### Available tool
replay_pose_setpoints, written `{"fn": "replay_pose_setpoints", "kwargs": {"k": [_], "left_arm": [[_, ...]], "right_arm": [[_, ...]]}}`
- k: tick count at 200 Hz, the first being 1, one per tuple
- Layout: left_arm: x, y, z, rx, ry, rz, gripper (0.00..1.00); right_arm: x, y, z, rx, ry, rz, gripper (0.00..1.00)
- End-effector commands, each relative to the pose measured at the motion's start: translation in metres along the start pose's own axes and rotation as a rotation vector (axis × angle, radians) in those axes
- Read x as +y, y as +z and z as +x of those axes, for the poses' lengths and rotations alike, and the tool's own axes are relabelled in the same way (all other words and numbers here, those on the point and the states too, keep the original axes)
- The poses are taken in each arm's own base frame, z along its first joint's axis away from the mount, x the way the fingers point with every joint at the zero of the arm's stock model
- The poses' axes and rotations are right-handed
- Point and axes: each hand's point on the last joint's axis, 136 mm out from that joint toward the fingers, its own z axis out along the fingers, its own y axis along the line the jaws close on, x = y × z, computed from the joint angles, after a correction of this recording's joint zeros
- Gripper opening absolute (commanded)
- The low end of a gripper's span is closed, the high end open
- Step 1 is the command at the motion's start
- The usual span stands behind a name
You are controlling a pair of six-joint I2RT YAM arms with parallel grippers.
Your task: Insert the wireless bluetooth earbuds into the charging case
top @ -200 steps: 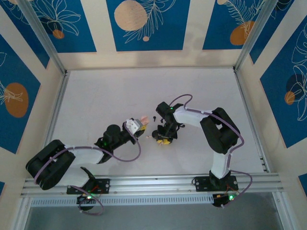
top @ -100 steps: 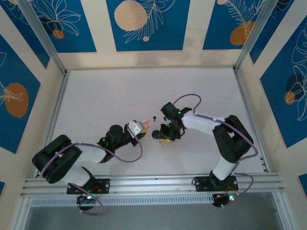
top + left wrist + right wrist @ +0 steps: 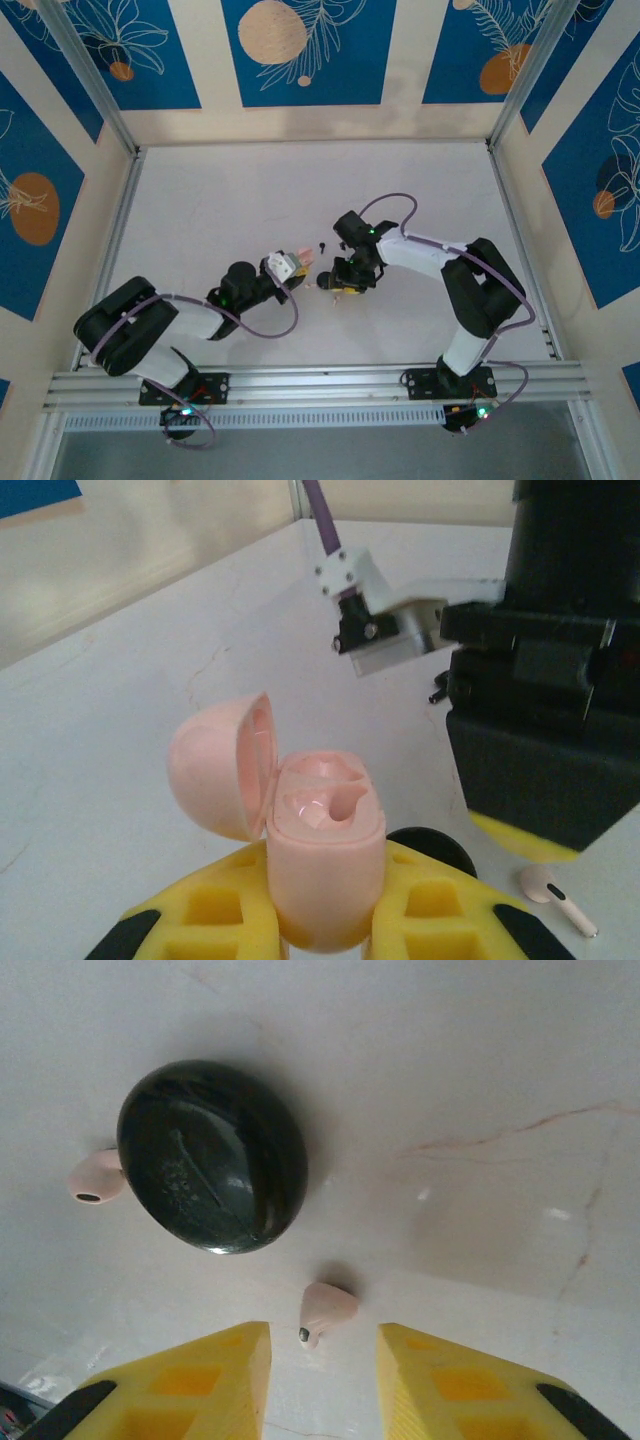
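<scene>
Earbud lies between the parted right fingers, touching neither

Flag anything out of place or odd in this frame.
Nothing damaged. One pale pink earbud lies loose between the right gripper's open fingers; a second earbud sits against the shut black case. The open pink case in the left gripper looks empty.

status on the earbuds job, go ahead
Copy: left gripper shut on open pink case; right gripper open above pink earbud; black case close beside it.
</scene>
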Motion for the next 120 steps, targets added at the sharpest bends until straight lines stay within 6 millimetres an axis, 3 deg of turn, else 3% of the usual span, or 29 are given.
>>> {"fn": "replay_pose_setpoints", "kwargs": {"k": [1, 120], "left_arm": [[0.0, -0.005, -0.003, 0.0, -0.003, -0.011, 0.12], [0.001, -0.009, -0.002, 0.009, 0.001, -0.023, 0.12]], "right_arm": [[-0.002, 0.002, 0.007, 0.05, -0.015, 0.048, 0.34], [0.0, 0.022, 0.011, 0.125, -0.021, 0.067, 0.34]]}}
